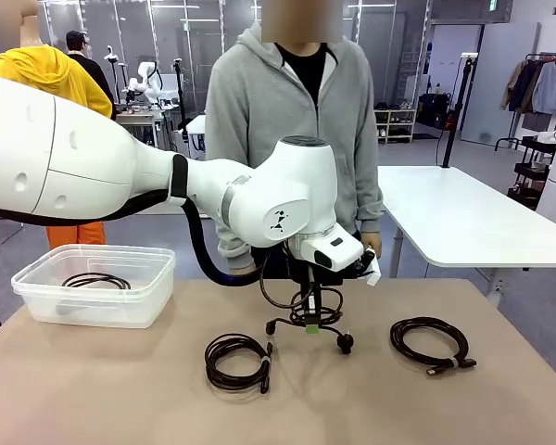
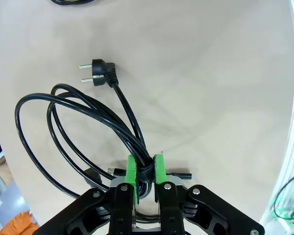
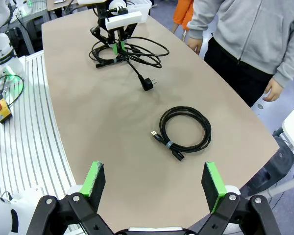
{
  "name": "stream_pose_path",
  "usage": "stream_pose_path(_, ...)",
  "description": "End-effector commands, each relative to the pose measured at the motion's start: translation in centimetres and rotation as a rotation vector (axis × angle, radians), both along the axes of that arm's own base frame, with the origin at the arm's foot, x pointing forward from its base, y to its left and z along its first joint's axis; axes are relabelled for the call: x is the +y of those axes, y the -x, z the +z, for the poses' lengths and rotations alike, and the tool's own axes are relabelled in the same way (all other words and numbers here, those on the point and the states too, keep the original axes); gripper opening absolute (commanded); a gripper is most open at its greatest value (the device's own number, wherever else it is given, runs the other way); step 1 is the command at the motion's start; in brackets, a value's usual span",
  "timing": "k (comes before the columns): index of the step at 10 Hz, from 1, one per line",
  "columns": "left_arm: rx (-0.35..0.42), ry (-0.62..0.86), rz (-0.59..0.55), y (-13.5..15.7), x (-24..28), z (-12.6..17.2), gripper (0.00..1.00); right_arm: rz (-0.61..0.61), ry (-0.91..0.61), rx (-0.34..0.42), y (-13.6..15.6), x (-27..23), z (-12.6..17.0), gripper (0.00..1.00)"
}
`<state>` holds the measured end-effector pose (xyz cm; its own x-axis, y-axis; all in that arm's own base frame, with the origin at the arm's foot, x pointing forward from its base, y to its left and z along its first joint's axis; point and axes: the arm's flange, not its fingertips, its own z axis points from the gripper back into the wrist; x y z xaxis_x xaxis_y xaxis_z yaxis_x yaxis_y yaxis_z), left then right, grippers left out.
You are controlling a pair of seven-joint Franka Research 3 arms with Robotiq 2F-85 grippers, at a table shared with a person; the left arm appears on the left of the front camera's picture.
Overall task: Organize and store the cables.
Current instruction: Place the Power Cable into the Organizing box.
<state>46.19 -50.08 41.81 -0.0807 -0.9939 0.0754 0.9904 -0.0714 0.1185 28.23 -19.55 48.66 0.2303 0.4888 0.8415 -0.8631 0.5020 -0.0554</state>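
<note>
Tan table (image 1: 500, 408) | left gripper (image 2: 145, 164) pinched shut on cable (image 2: 134, 139) at its band, frame centre, plug (image 2: 102, 73) trailing | right gripper (image 3: 153, 174) gaped empty | step needed high lift so plug cleared bin (image 1: 93, 311) rim, frame left

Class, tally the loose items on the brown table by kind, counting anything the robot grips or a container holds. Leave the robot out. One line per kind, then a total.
Black coiled cables: 4
Clear plastic tub: 1
Total: 5
</note>
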Motion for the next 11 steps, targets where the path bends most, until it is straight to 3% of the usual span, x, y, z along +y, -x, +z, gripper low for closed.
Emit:
stream_pose_path(1,-0.005,0.004,0.01,-0.1,0.1,0.4,0.0,-0.005,-0.006,-0.003,0.2,0.2,0.2,1.0)
stream_pose_path(4,-0.005,0.004,0.01,-0.1,0.1,0.4,0.0,-0.005,-0.006,-0.003,0.2,0.2,0.2,1.0)
stream_pose_path(5,-0.001,0.0,0.004,-0.1,0.1,0.0,0.17,-0.005,-0.006,-0.003,0.2,0.2,0.2,1.0)
stream_pose_path(9,-0.036,0.007,-0.197,-2.0,6.4,5.4,0.17,-0.005,-0.006,-0.003,0.2,0.2,0.2,1.0)
stream_pose_path(11,-0.112,0.026,-0.271,-2.2,9.9,8.0,0.17,-0.005,-0.006,-0.003,0.2,0.2,0.2,1.0)
